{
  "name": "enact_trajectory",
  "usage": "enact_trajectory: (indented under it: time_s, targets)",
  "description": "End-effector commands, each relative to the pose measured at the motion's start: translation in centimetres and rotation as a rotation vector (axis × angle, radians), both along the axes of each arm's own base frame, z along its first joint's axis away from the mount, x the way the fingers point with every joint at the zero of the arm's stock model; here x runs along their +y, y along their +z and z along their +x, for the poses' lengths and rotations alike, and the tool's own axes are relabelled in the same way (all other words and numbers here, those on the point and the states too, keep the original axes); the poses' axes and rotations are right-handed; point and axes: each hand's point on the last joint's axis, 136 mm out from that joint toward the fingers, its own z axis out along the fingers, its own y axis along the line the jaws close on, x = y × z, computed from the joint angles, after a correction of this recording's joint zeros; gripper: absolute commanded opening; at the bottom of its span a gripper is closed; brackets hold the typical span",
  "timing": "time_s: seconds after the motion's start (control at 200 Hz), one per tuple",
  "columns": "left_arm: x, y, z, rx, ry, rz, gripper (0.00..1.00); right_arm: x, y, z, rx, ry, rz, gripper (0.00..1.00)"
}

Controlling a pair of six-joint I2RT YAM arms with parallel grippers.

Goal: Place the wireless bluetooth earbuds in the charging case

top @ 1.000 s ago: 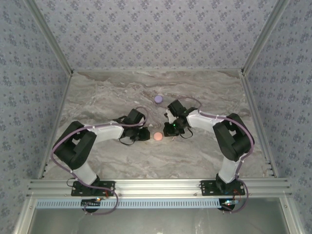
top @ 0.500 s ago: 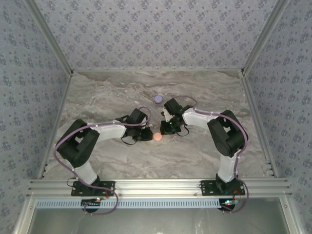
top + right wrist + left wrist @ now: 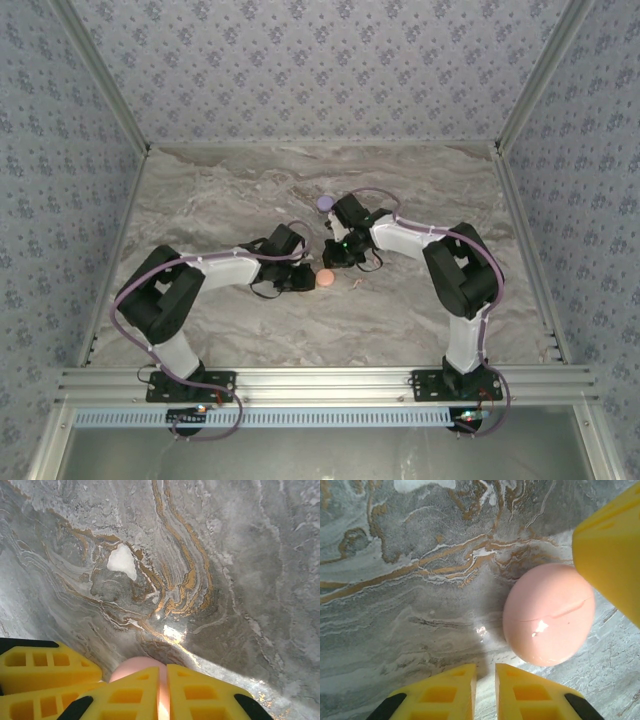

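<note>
Marbled grey surface (image 3: pixel 395 580) spreads under both arms, walled round with patterned paper. Nearest the bases, the left fingers (image 3: pixel 485 685) are clenched on nothing, tips almost together and low over the surface. Just ahead of them and to their right lies the pink charging case (image 3: pixel 549 615), a round pebble with its lid seam closed. The right fingers (image 3: pixel 164 692) reach it from the far side, clenched too and grasping nothing. One tip overlaps the case's far rim, though I cannot tell whether it touches. Beyond the right fingers sits a lavender case (image 3: pixel 325 203), apart from both. A tiny speck (image 3: pixel 357 286) nearer than the right fingers may be an earbud, but it is too small to tell.

As I judge it, the step in hand is opening the pink case. Next, one set of fingers should brace the body while the other lifts the lid at the seam, without skidding the case away.
</note>
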Motion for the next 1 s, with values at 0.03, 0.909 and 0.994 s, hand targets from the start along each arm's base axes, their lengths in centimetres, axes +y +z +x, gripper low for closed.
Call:
enact_trajectory:
  time_s: [0.03, 0.909, 0.994]
  targets:
    - [0.4, 0.9, -0.1, -0.026, 0.001, 0.017, 0.18, -1.0, -0.1, 0.3, -0.002, -0.001, -0.068, 0.18]
    - [0.3, 3.1, 1.6, -0.038, 0.121, -0.231, 0.51, -1.6, 1.7, -2.5, 0.068, -0.069, 0.201, 0.36]
    - [0.0, 3.0, 1.5, -0.03, 0.109, -0.245, 0.52, -1.5, 1.4, -2.5, 0.077, -0.068, 0.205, 0.33]
